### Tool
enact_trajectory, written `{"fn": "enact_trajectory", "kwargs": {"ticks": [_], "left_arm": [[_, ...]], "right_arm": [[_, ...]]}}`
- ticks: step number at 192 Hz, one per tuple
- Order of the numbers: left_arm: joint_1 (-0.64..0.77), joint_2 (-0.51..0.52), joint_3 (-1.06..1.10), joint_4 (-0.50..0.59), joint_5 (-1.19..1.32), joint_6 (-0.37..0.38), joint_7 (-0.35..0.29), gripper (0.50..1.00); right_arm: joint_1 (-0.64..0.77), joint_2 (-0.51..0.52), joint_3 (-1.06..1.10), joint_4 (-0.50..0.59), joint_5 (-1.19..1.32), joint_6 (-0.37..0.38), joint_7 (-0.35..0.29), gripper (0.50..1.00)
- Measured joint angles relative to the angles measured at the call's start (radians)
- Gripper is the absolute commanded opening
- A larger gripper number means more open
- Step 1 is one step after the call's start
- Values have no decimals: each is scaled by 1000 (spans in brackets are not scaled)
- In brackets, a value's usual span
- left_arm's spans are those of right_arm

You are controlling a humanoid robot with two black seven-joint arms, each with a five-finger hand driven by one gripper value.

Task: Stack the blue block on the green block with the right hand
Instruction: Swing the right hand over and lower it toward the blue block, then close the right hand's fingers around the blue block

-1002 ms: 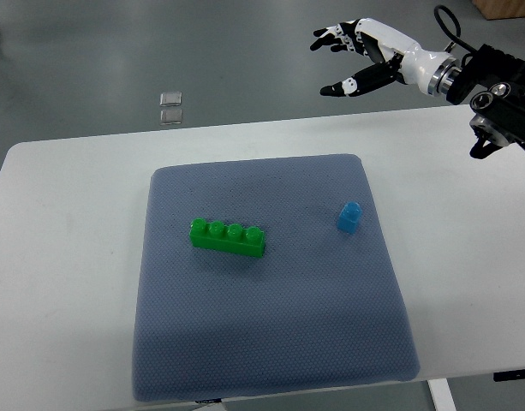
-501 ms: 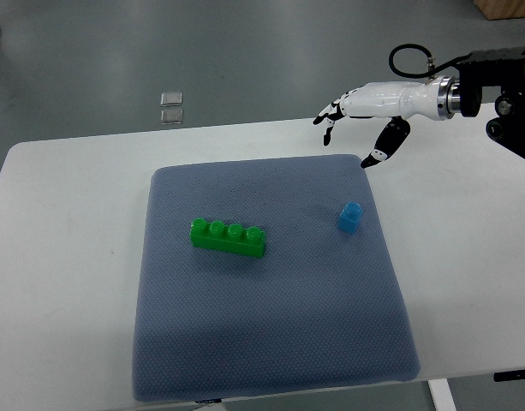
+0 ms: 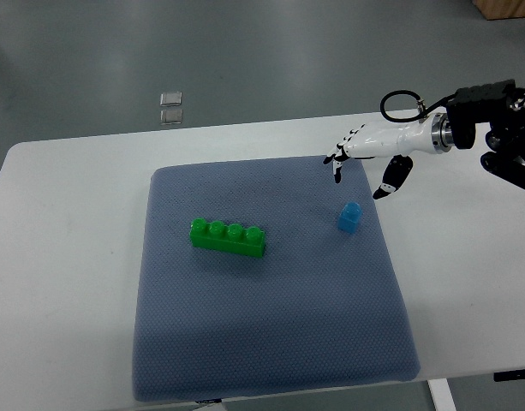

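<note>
A small blue block stands on the right part of the grey-blue mat. A long green block with a row of studs lies near the mat's middle, well to the left of the blue one. My right hand comes in from the right edge and hovers just above and behind the blue block, fingers spread and pointing down, thumb apart, holding nothing. The left arm does not show.
The mat lies on a white table. Two small clear squares rest on the grey floor beyond the table's far edge. A black cable loops over my right wrist.
My right hand has come down and toward the table's near side, from high above the far edge to just beside the blue block. Neither block has moved.
</note>
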Motion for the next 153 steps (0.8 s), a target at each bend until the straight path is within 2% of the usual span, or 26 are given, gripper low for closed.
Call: {"fn": "enact_trajectory", "kwargs": {"ticks": [92,153], "left_arm": [[0,0,0,0,0,0,0,1000],[0,0,0,0,0,0,0,1000]], "right_arm": [[-71,34,-4,-15,-38,-52,-23,913],[-81,55,-2,-19,-39,-61,-31,913]]}}
